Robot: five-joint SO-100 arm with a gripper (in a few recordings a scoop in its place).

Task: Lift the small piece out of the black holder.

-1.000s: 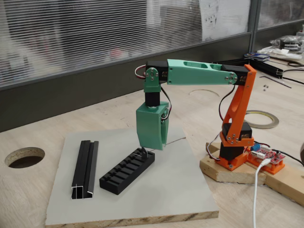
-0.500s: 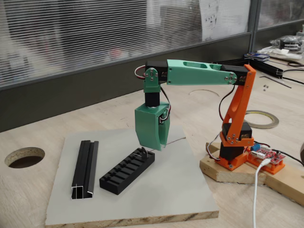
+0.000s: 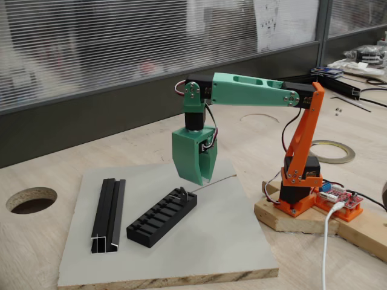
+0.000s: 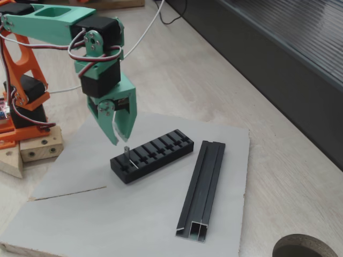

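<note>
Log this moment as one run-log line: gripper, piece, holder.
gripper: open, above holder end, holding nothing | small piece: upright in end slot | black holder: on grey board beside grooved rail

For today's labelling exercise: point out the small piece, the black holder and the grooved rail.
small piece (image 4: 126, 152): a fixed view, its upright body above the holder.
black holder (image 4: 161, 151): same view, slotted top.
grooved rail (image 4: 205, 184): same view, middle of its length.
</note>
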